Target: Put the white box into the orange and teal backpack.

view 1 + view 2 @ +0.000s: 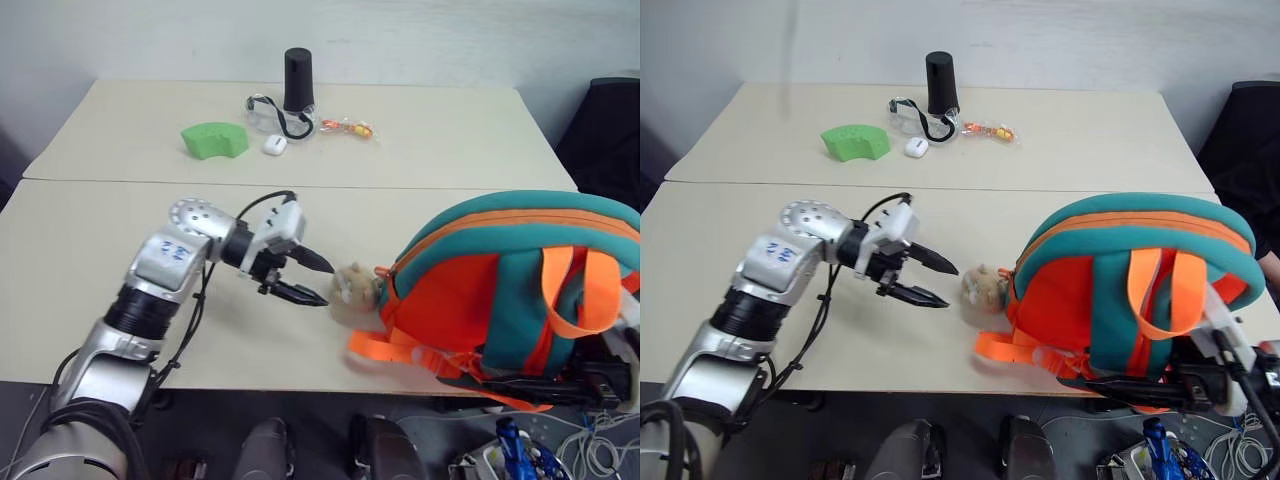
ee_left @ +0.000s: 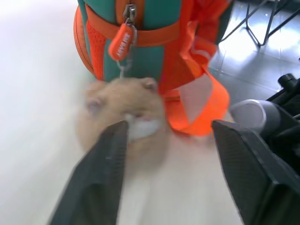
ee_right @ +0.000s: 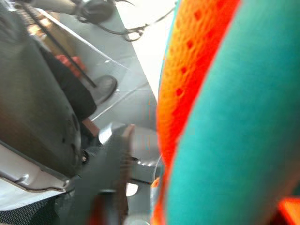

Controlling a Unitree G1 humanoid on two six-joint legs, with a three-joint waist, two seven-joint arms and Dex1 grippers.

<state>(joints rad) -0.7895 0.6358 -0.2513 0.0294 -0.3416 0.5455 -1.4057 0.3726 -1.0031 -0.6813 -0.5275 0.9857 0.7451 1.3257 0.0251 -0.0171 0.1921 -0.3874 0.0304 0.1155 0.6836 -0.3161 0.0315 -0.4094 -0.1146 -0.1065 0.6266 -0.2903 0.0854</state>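
Left gripper (image 1: 313, 280) stands released just beside the plush toy (image 1: 354, 288) on the orange and teal backpack (image 1: 500, 290) lying on the worktop (image 1: 90, 250); I judge zipping it shut comes next, white box outside on the table.

Orange and teal backpack (image 1: 510, 290): orange body, teal panels and top band, bright orange straps, orange zipper pull. Plush hamster toy (image 1: 355, 288): tan. Tables (image 1: 120, 250): pale beige. Curved block (image 1: 214, 140): bright green. Cylinder (image 1: 298, 80): black. Small case (image 1: 275, 145): white. Left gripper (image 1: 318, 281): black fingers, silver arm.
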